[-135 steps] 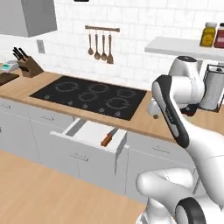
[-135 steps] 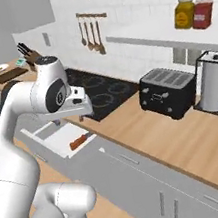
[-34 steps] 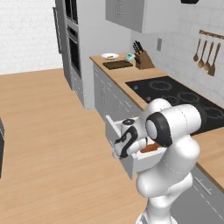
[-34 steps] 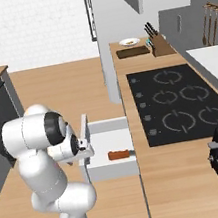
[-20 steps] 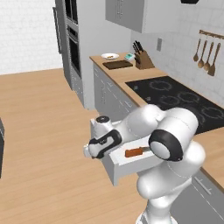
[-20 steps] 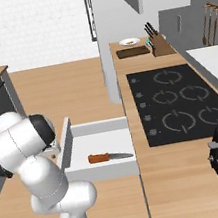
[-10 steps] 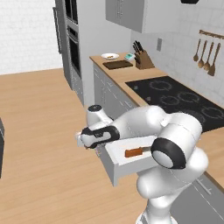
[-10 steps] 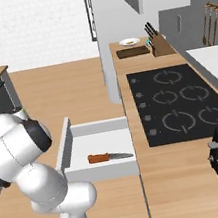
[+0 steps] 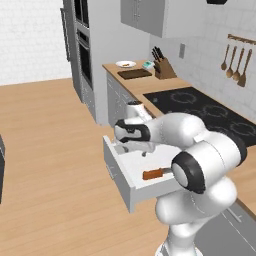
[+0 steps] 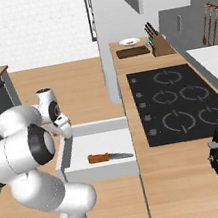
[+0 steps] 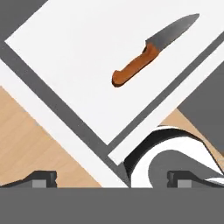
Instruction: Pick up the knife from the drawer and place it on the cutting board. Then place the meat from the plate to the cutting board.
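Orange-handled knife (image 11: 151, 50) flat in open white drawer (image 10: 97, 131), blade toward stove.

Meat on distant plate (image 9: 125, 64) too small to discern.

Wood floor (image 9: 45, 150), grey cabinets (image 9: 116, 97), black cooktop (image 10: 178, 101).

Left base view: from behind the arm, looking along the counter run toward the far cutting board (image 9: 134, 73); open drawer (image 9: 131, 181) sits mid-frame, close.

Right base view: from the opposite side and higher, looking down the same counter; drawer (image 10: 99, 170) lies low and left of the cooktop (image 10: 177, 102).

Both base views share the drawer, knife (image 9: 153, 173) (image 10: 109, 156), cooktop, knife block and board.

Hand view: near, looking steeply down into the drawer (image 11: 74, 52), rolled so the knife (image 11: 153, 49) lies diagonal.
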Motion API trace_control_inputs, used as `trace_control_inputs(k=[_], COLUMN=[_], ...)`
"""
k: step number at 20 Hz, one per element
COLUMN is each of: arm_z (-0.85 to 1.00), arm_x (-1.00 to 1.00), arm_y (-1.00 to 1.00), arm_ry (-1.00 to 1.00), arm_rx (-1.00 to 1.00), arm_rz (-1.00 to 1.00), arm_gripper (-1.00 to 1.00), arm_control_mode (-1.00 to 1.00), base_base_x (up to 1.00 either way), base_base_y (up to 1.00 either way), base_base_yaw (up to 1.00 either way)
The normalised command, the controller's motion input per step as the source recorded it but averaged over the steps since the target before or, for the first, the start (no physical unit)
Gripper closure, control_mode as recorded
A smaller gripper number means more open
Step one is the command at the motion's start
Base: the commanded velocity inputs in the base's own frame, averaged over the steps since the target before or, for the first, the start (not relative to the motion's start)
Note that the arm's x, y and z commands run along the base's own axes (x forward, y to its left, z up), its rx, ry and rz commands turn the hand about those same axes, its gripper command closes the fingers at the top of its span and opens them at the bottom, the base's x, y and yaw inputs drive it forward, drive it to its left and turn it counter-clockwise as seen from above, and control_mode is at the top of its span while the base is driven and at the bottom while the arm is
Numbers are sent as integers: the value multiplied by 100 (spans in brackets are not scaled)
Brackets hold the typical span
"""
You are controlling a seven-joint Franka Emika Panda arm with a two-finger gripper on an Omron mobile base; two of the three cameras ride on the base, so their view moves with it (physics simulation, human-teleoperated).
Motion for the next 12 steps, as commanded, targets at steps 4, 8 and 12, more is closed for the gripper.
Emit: trace_control_inputs(k=[4,8,12], arm_z=[-53,-78,-57], arm_x=[-5,-8,2], arm_y=[-100,-95,-51], arm_ry=[-4,-17,-1], arm_rx=[6,17,9], arm_rz=[-52,-18,-4], arm_gripper=[-100,-100,-100], arm_control_mode=[-100,-100,-100], base_base_x=[0,0,0], base_base_y=[0,0,0], base_base_yaw=[0,0,0])
